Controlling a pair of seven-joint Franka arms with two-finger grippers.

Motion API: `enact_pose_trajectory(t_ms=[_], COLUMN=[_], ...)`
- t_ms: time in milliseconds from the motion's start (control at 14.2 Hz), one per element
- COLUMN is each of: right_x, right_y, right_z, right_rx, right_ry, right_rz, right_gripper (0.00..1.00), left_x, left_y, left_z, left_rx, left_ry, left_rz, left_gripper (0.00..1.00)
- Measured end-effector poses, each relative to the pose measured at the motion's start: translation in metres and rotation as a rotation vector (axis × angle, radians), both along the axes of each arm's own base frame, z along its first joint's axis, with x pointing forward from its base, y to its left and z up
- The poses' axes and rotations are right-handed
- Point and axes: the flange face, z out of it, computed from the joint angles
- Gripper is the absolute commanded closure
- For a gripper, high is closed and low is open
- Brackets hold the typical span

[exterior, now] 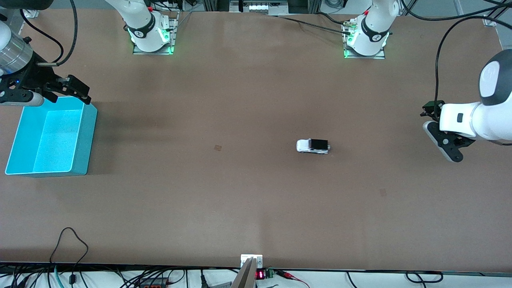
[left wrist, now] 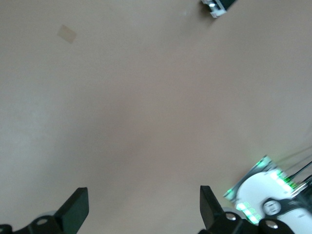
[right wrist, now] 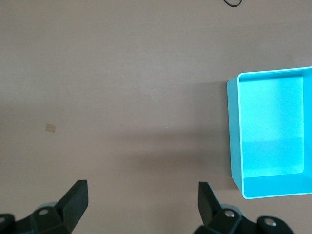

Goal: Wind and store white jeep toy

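Note:
The white jeep toy point(exterior: 313, 146), with its black rear roof, stands on the brown table a little toward the left arm's end of the middle. Only a corner of the jeep point(left wrist: 217, 6) shows in the left wrist view. My left gripper point(exterior: 433, 112) hangs open over the left arm's end of the table, well apart from the jeep, and the left wrist view shows this gripper point(left wrist: 144, 207) with nothing between its fingers. My right gripper point(exterior: 66, 94) hovers open and empty beside the blue bin; in its wrist view the gripper point(right wrist: 141, 200) has only bare table under it.
An empty light-blue bin point(exterior: 86, 136) sits at the right arm's end of the table, its rim point(right wrist: 234, 131) beside the right gripper. Both arm bases point(exterior: 152, 38) point(exterior: 366, 40) stand along the farthest edge. Cables point(exterior: 72, 248) lie at the nearest edge.

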Motion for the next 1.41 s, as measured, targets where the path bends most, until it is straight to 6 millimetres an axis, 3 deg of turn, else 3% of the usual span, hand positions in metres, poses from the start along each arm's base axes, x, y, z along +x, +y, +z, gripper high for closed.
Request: enact_pose_trajectory(t_ms=[353,636,777,1131,1413], right_x=[0.000,0.000,0.000,0.000,0.000], right_y=[0.000,0.000,0.000,0.000,0.000], right_z=[0.000,0.000,0.000,0.000,0.000], right_rx=[0.000,0.000,0.000,0.000,0.000], right_ry=[0.000,0.000,0.000,0.000,0.000], right_rz=[0.000,0.000,0.000,0.000,0.000], right_gripper=[0.00,0.00,0.00,0.00,0.00], left_x=[-0.005,-0.022,-0.029,-0.052,-0.061], left_y=[-0.034,-0.040,-0.032,-0.012,-0.006], left_z=[0.051,0.096,0.111,0.102,0.106], left_rx=[0.043,0.080,0.068,0.075,0.109], left_ry=[-0.067,-0.151,-0.215,-0.289,-0.302], left_rz=[0.108,0.357,0.529,0.683,0.683], left_gripper=[0.00,0.00,0.00,0.00,0.00])
